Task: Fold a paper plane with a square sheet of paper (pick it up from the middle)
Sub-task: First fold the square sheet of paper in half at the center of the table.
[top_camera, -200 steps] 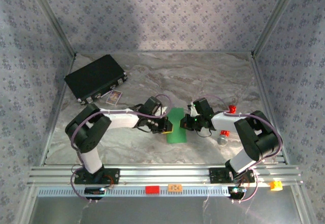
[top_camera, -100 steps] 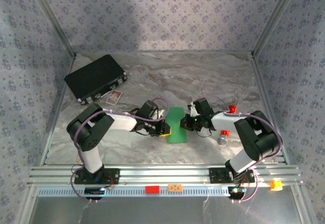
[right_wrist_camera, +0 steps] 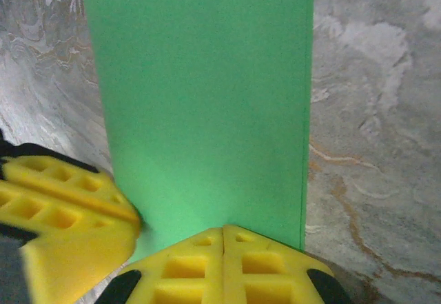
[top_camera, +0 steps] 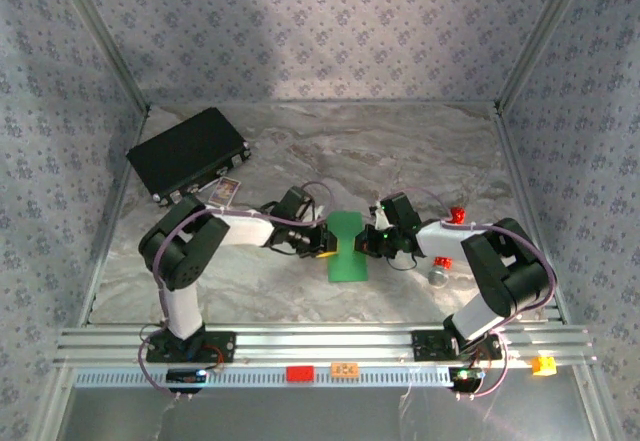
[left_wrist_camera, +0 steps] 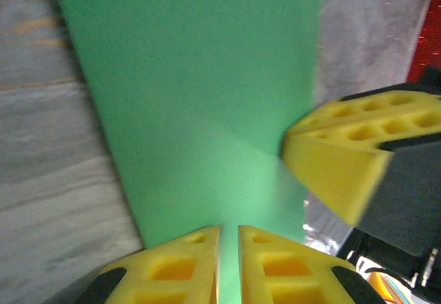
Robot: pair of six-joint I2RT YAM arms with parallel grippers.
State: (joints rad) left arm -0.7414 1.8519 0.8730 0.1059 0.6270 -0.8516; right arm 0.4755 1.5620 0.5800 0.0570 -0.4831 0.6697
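The square sheet of paper (top_camera: 347, 246) lies flat on the marbled table as a narrow bright-green strip between both arms. My left gripper (top_camera: 324, 242) is at its left edge. In the left wrist view the gripper's tips (left_wrist_camera: 229, 229) rest on the green paper (left_wrist_camera: 200, 90) with just a thin slit between the jaws and nothing pinched. My right gripper (top_camera: 366, 244) is at the strip's right edge. Its jaws (right_wrist_camera: 224, 229) are shut tight, tips on the paper (right_wrist_camera: 207, 90). Each wrist view catches the other gripper's yellow finger (left_wrist_camera: 337, 173) (right_wrist_camera: 69, 207). No paper plane shape shows.
A black case (top_camera: 188, 153) lies at the back left with a small card (top_camera: 226, 191) beside it. Right of the right gripper stand a red cylinder (top_camera: 457, 215), another small red piece (top_camera: 441, 262) and a silvery object (top_camera: 437, 276). Patterned walls enclose the table.
My left gripper slid along the paper's left edge, first nearer, then farther back, and its forearm swung with it. The right arm and the paper stayed put.
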